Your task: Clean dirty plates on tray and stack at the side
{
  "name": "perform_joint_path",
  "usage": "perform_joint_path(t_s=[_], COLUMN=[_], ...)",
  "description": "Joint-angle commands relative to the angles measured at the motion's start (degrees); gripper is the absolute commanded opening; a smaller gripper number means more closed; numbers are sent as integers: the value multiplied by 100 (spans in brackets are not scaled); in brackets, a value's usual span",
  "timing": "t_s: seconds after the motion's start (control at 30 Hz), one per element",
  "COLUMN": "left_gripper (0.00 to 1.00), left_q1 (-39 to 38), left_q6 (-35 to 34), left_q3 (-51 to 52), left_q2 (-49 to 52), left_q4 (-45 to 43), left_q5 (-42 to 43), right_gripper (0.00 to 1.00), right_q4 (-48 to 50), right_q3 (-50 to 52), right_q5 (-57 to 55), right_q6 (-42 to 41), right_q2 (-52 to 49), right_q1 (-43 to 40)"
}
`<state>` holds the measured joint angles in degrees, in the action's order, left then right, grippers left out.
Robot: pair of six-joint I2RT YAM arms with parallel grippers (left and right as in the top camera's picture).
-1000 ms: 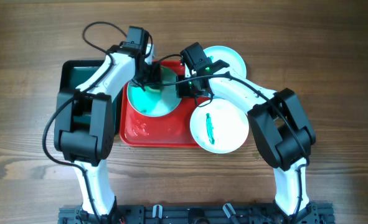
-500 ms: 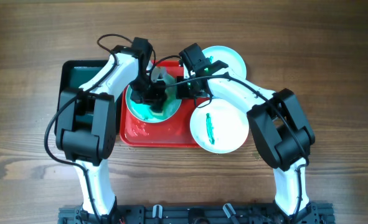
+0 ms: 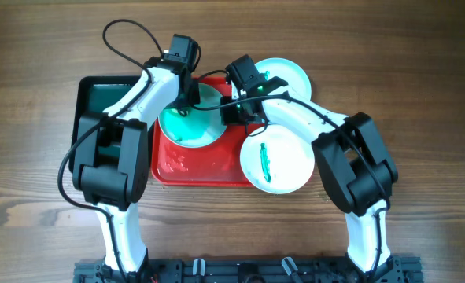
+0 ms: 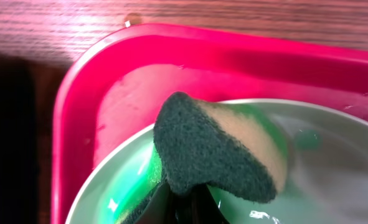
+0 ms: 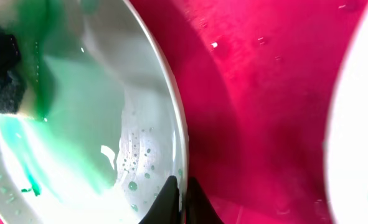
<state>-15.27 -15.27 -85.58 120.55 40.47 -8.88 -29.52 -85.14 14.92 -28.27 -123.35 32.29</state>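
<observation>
A white plate (image 3: 186, 126) smeared teal-green lies tilted on the red tray (image 3: 193, 167). My left gripper (image 3: 186, 97) is shut on a sponge (image 4: 215, 149), dark green on one face and tan on the other, pressed on the plate's far part (image 4: 333, 168). My right gripper (image 3: 230, 112) is shut on this plate's right rim (image 5: 179, 155), its fingertips (image 5: 182, 194) pinching it. A second plate (image 3: 283, 161) with a green streak lies over the tray's right edge. A third plate (image 3: 289, 75) lies behind my right arm.
A dark green bin (image 3: 98, 98) stands left of the tray. The tray's floor (image 5: 264, 93) is wet with green flecks at the front left (image 3: 173, 161). Both arms cross over the tray's back half. Bare wooden table (image 3: 421, 94) lies all around.
My left gripper swept the sponge toward the plate's middle half a second ago and has now come back to the plate's far part. My right gripper has kept its hold on the rim.
</observation>
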Motion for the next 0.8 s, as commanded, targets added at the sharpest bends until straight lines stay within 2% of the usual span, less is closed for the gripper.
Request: perform_joint_path(t_s=[0.0, 0.1, 0.17, 0.3, 0.37, 0.47, 0.57, 0.6, 0.63, 0.77], left_gripper=[4, 4, 4, 4, 4, 4, 4, 4, 4, 4], left_q1=[-138, -146, -129, 0, 155, 555, 925, 1047, 1145, 1541], left_q6=[940, 1631, 1956, 2081, 1895, 1263, 988, 719, 507, 107], left_q3=[26, 26, 26, 26, -22, -466, -1231, -1488, -1681, -2059], left_q2=[170, 170, 170, 168, 146, 55, -96, -173, -245, -592], left_q4=[-63, 282, 645, 1182, 1296, 1650, 2162, 2280, 2356, 2455], left_q5=[1799, 2881, 3259, 3187, 2999, 2728, 2524, 2264, 2015, 1539], right_gripper=[4, 4, 4, 4, 4, 5, 12, 10, 4, 4], right_q4=[-66, -66, -72, -85, -105, -162, -229, -251, -271, -295], right_q3=[-35, -35, -35, -35, -35, -35, -35, -35, -35, -44], right_q5=[20, 22, 20, 70, 195, 190, 195, 219, 278, 448], right_q6=[133, 133, 138, 153, 151, 125, 111, 114, 116, 127], right_q2=[-94, -94, -94, -94, -94, -94, -94, -94, -94, -22], right_q1=[31, 31, 31, 31, 28, 7, -24, -26, -35, -74])
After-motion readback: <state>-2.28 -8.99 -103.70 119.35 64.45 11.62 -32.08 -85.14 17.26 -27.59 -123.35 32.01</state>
